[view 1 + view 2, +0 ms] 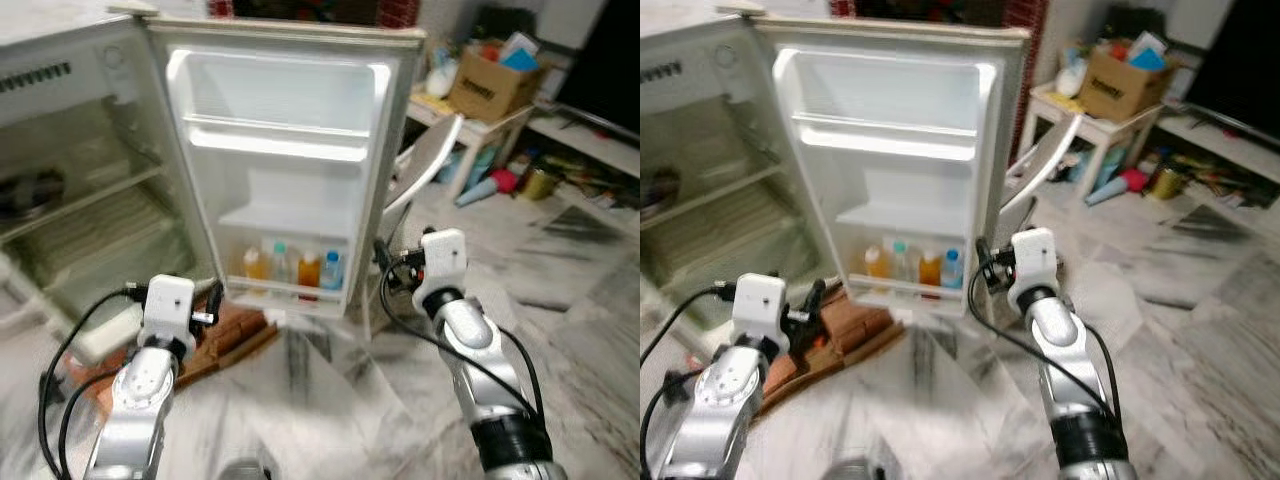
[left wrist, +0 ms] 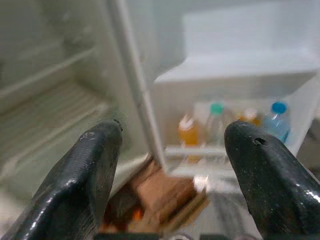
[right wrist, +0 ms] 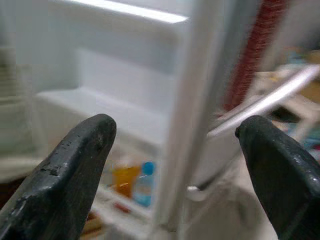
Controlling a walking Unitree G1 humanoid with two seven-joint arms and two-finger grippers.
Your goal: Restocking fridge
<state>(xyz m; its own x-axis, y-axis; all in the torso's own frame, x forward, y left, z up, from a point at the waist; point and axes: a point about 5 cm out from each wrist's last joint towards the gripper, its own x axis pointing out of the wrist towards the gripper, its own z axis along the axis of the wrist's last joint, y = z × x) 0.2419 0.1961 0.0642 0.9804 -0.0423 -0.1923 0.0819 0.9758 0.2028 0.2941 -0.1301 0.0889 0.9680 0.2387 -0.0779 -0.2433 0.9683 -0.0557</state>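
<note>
1. The fridge door (image 1: 285, 150) stands open, with four bottles (image 1: 290, 268) on its lowest shelf.
2. Left gripper (image 2: 170, 165): fingers spread, grasping nothing, near the door.
3. Right gripper (image 3: 175, 170): fingers spread, empty, right of the door's edge.

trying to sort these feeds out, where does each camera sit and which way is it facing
Left eye view: on the head, looking forward and down at the open fridge door; both silver arms show.
Right eye view: its stereo twin, same scene, with a cardboard box on a side table.
Left wrist view: along the open left gripper toward the bottles in the door shelf.
Right wrist view: along the open right gripper at the door's edge.
Shared: all four show the bottles.
</note>
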